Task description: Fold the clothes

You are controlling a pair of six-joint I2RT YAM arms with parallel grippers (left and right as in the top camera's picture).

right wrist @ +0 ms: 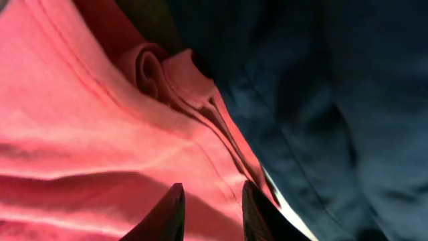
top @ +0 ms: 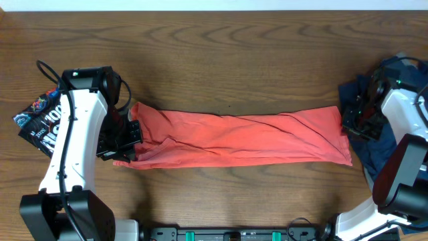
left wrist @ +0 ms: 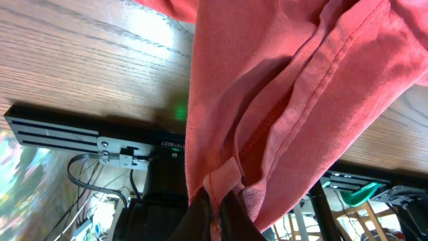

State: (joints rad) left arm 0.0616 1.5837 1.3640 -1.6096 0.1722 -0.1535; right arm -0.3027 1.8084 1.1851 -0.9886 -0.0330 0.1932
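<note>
Obs., overhead view: the red garment (top: 241, 137) is lying as a long, narrow band across the middle of the tabletop (top: 214, 53), closer to the near edge than the far one. It is running from well inside the left edge to well short of the right edge. Drawn out this way, it is presenting two short ends that could be brought together, which I read as setting up a lengthwise fold.

Left gripper (top: 127, 137): sitting at the band's left end. In its wrist view the red cloth (left wrist: 281, 100) is gathering into pleats that are running down into the closed fingers (left wrist: 215, 201), so it is clamping a bunch of fabric there. The pleats are converging on the grip, which suggests tension.

Right gripper (top: 351, 122): resting at the band's right end, just beside the dark blue clothes (top: 358, 90) piled at the right edge. In its wrist view the jaws are standing narrowly parted (right wrist: 212, 201) over the red hem (right wrist: 80, 134), with the blue fabric (right wrist: 334, 100) touching it. I cannot tell whether they are pinching cloth.

A printed black item (top: 37, 120) is waiting at the left edge, apart from the work.

Risk, as a judgement: the right fingers may be catching blue fabric along with the red.
</note>
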